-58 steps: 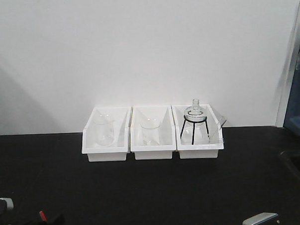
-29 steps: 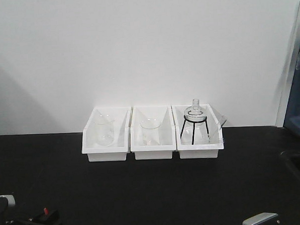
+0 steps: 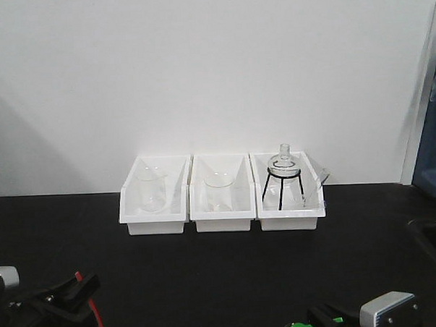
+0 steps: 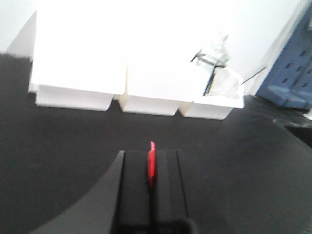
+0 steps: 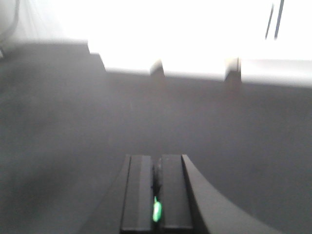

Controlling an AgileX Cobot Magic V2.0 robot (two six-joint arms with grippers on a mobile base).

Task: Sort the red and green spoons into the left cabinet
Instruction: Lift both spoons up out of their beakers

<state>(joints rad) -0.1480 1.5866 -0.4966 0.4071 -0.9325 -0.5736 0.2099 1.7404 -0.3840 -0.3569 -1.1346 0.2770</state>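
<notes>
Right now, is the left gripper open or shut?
Shut. The left gripper pinches the red spoon, which pokes out past its tips.

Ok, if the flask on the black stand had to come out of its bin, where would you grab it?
Probably take the flask by its short neck, from above: the neck stands upright and exposed on top, while the round body sits in the stand ring between the bin walls.

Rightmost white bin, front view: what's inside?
A black wire tripod carrying a clear glass flask; more clear glass sits under it, shape unclear. The bin front wall hides the floor.
</notes>
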